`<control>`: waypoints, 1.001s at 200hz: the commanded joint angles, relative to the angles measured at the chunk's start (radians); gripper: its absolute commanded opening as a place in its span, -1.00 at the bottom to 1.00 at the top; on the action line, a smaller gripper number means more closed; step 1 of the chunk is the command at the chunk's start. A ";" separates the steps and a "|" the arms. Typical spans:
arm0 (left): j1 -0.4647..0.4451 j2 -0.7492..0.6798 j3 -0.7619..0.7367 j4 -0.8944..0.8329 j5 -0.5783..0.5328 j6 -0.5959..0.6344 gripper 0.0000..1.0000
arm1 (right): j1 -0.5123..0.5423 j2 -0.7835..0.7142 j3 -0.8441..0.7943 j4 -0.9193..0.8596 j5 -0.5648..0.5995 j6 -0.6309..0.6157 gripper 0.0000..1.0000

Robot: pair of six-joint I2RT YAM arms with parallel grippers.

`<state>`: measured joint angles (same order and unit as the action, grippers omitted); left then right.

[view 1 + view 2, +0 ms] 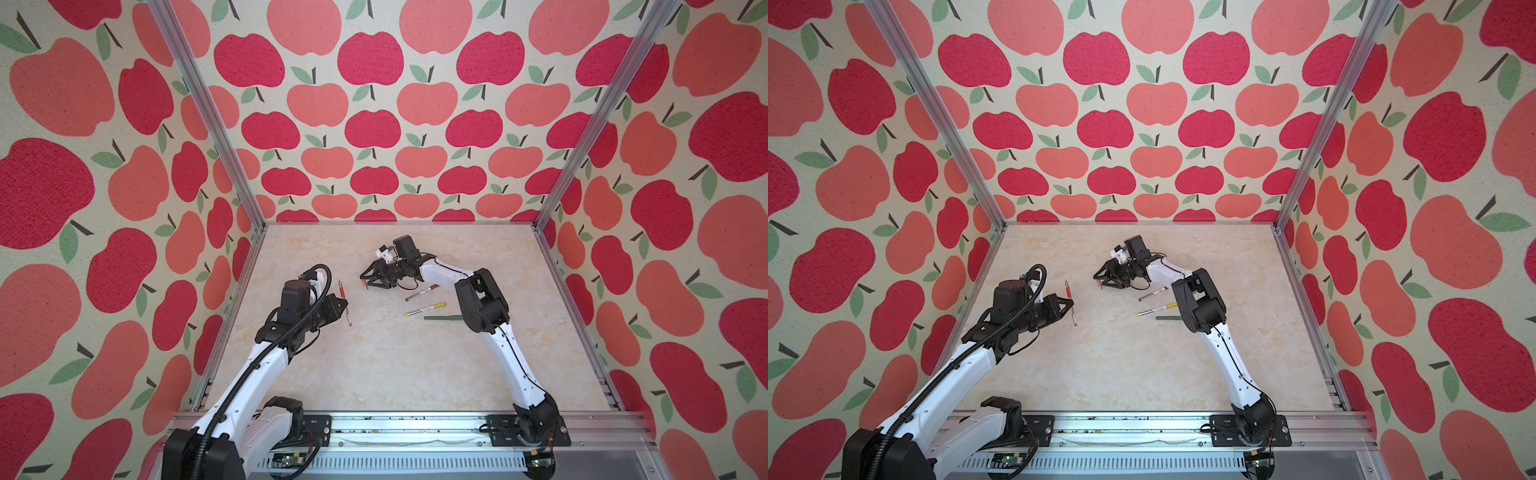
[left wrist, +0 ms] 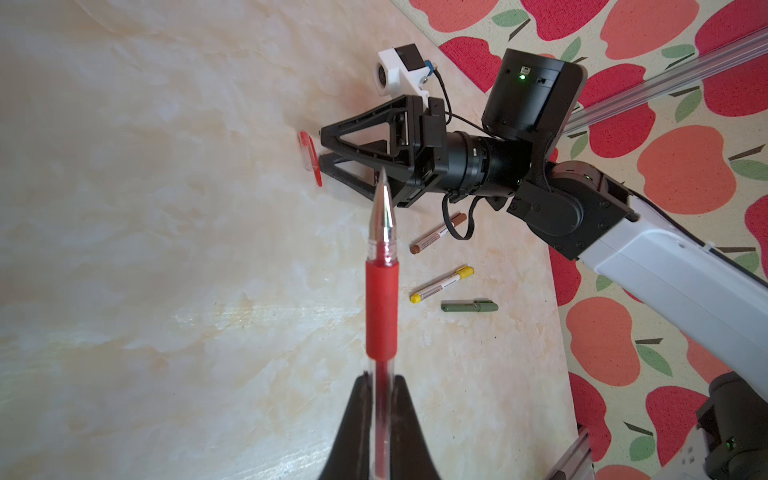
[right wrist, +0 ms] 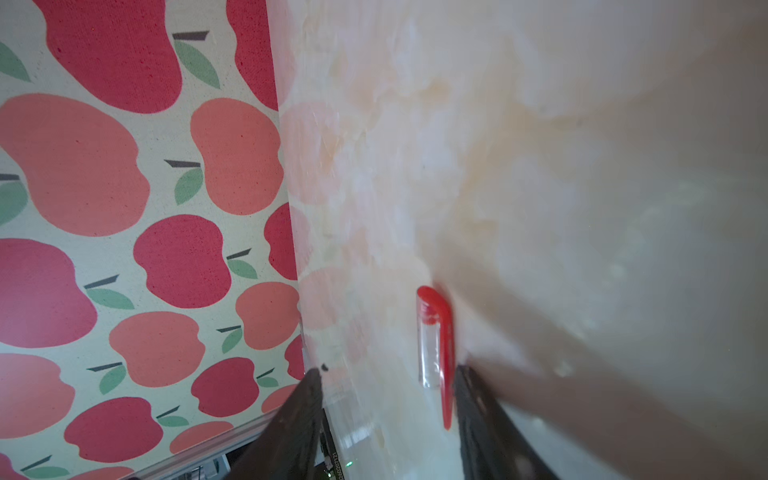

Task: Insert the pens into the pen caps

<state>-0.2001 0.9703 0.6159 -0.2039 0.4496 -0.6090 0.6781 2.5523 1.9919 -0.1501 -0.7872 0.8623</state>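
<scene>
Well, red pen gripped, red cap on the table.
The clear red pen [image 2: 380,299] sits clamped in the left gripper [image 2: 381,378], its tail cut off at the frame edge. Its red cap [image 3: 434,345] lies blurred on the marble table [image 1: 374,365], between the parted jaws of the right gripper [image 3: 388,372]; whether it touches one I cannot tell. The brown pen [image 2: 436,235], yellow pen [image 2: 441,284] and green pen [image 2: 469,306] lie capped nearby.

Cream marbled tabletop [image 1: 374,365]; apple-print fabric walls [image 1: 374,104] on three sides; aluminium corner posts [image 1: 205,104]; metal rail [image 1: 395,432] along front edge.
</scene>
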 commanded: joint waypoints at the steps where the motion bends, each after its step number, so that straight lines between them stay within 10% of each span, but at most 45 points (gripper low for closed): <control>1: 0.005 -0.040 0.018 -0.030 -0.021 0.028 -1.00 | 0.029 -0.045 0.048 -0.232 0.109 -0.231 0.09; 31: 0.005 -0.076 0.010 -0.048 -0.022 0.028 -1.00 | 0.085 0.035 0.311 -0.569 0.411 -0.510 0.16; 76: 0.001 -0.121 0.001 -0.071 -0.027 0.029 -1.00 | 0.136 0.116 0.473 -0.687 0.676 -0.570 0.17; 200: 0.005 -0.120 -0.005 -0.052 -0.004 0.035 -1.00 | 0.184 0.242 0.633 -0.830 0.836 -0.648 -0.20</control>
<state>-0.2001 0.8562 0.6159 -0.2546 0.4355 -0.6003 0.8558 2.7277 2.6087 -0.8944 0.0139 0.2348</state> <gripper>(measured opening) 0.093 0.416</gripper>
